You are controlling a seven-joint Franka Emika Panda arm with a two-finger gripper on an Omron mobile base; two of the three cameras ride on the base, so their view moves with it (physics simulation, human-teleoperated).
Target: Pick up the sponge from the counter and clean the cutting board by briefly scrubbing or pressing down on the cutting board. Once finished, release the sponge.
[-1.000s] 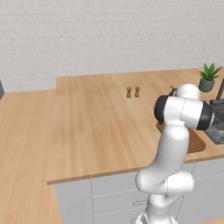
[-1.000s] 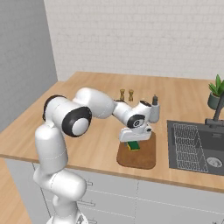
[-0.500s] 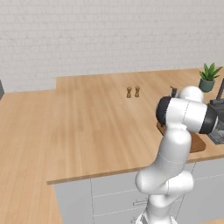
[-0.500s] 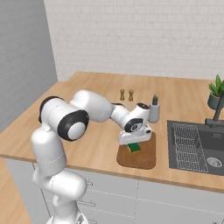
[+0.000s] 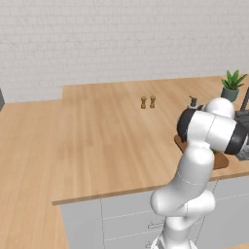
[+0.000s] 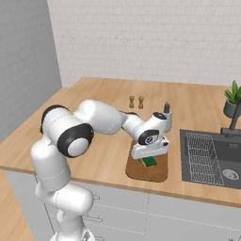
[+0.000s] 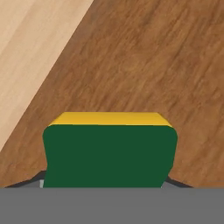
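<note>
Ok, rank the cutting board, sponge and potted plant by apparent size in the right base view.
1. Cutting board, clearly the largest.
2. Potted plant; it stands farther back, so its true size is unsure.
3. Sponge, partly hidden under the gripper.

The sponge (image 7: 109,151) hides the fingertips in the hand view, and the arm covers most of the cutting board (image 5: 221,161) in the left base view.
</note>
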